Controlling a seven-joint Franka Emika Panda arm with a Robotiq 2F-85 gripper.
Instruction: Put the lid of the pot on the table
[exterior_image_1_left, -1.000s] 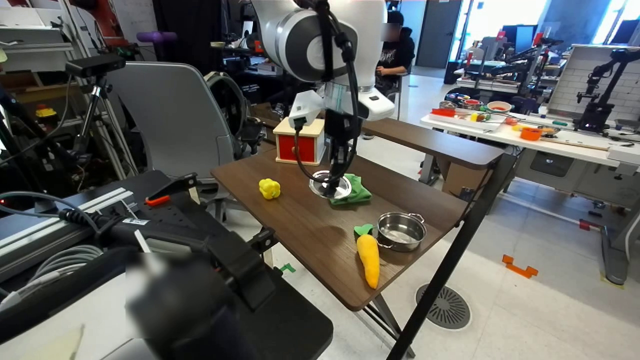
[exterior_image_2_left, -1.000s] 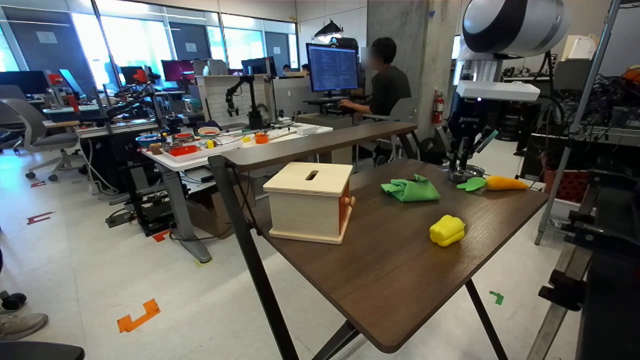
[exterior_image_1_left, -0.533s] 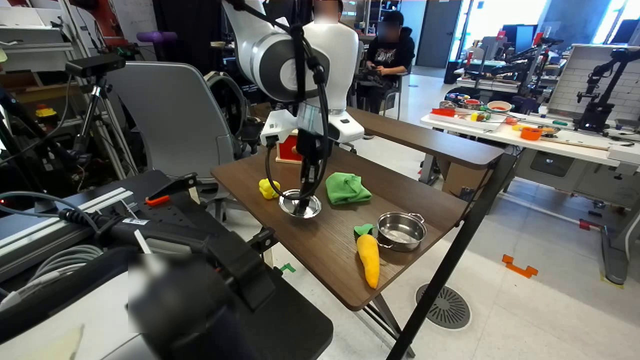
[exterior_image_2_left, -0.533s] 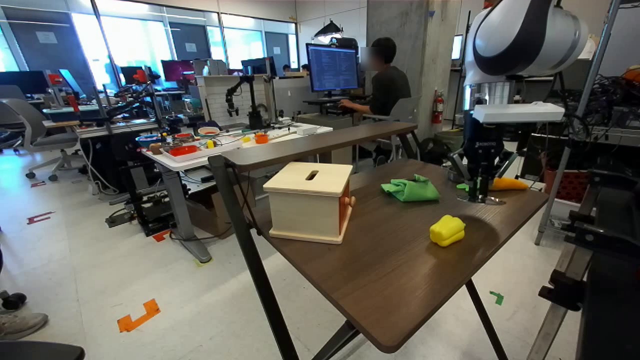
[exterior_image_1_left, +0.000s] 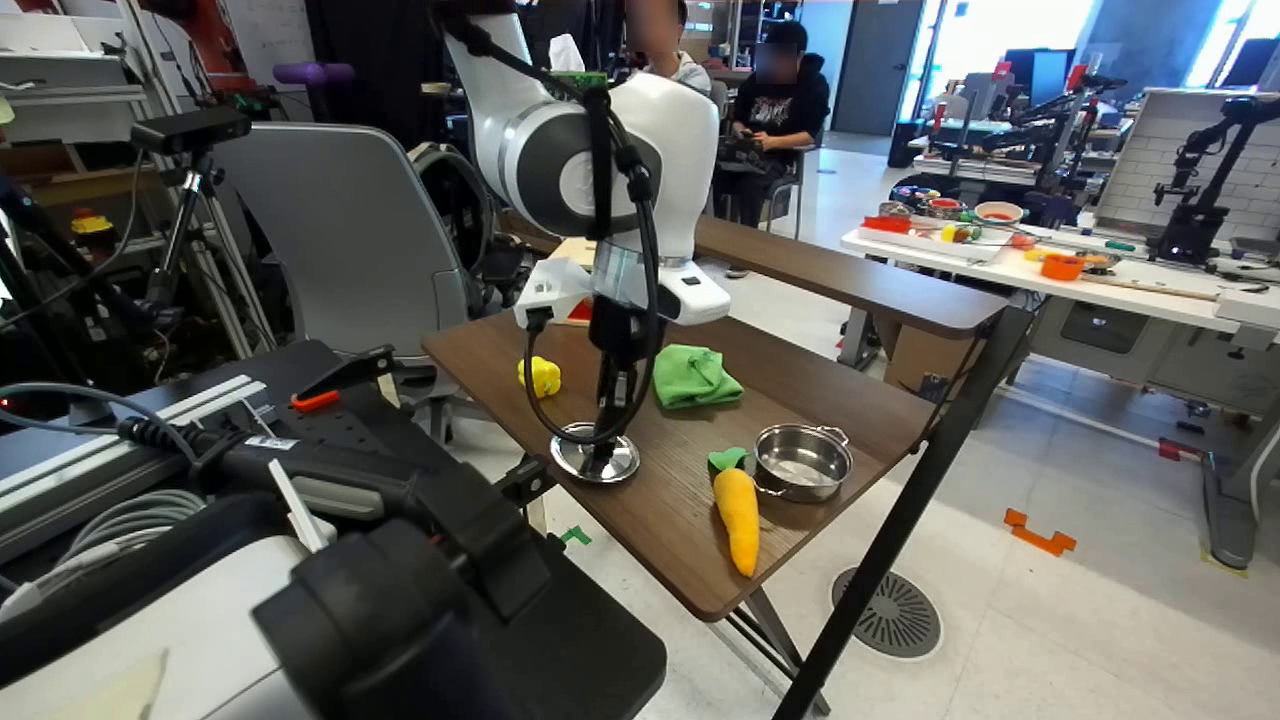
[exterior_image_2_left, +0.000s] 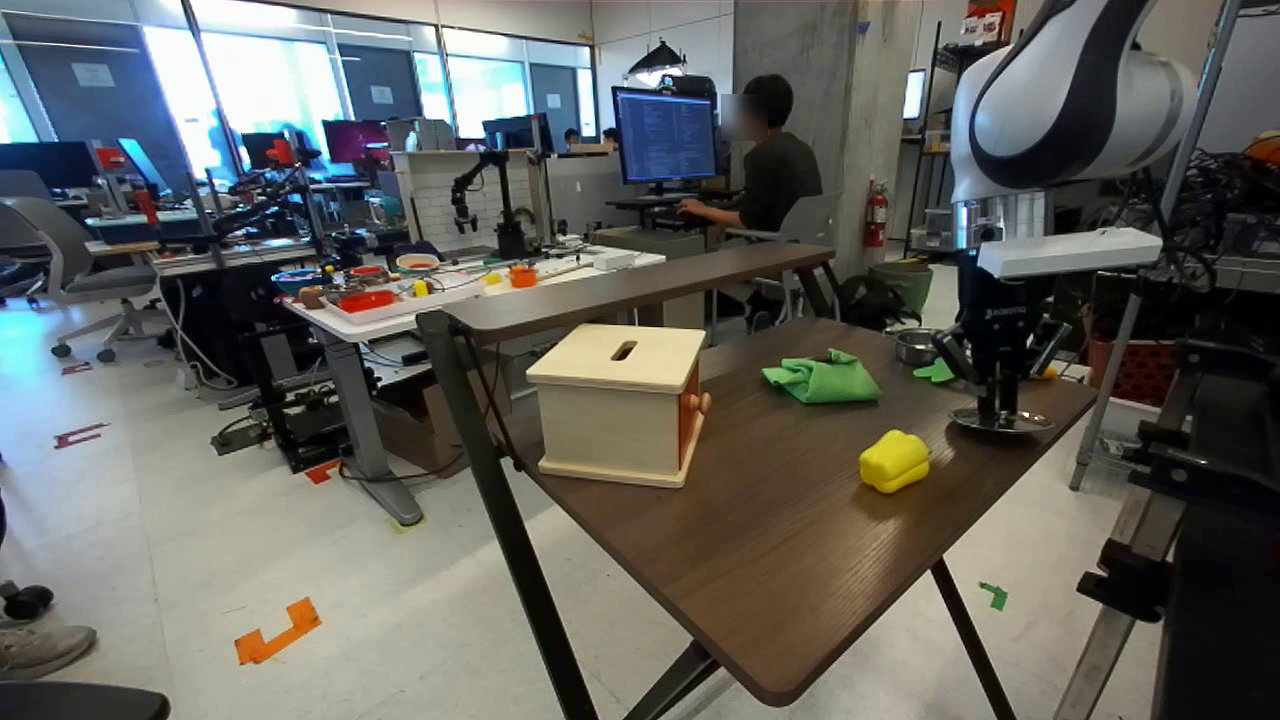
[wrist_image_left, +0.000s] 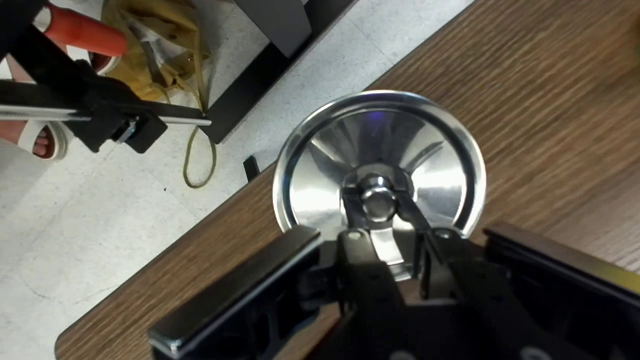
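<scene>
Since the earlier frames, the lid (wrist_image_left: 378, 150) and your fingers (wrist_image_left: 355, 212) have come lower, and they are nearer to the edge of the bench (exterior_image_1_left: 690, 430). Your fingers are closed in on the knob (wrist_image_left: 378, 205) and pinch it from two sides. The pot (exterior_image_1_left: 803, 460) stands uncovered, well apart from the lid. I judge that you are in the placing step, close to its end. Whether the lid touches the bench, I cannot tell; in the wrist view it overlaps the edge. So your next move probably calls for a small shift inward, then gentle lowering until flat, and only then the release.
</scene>
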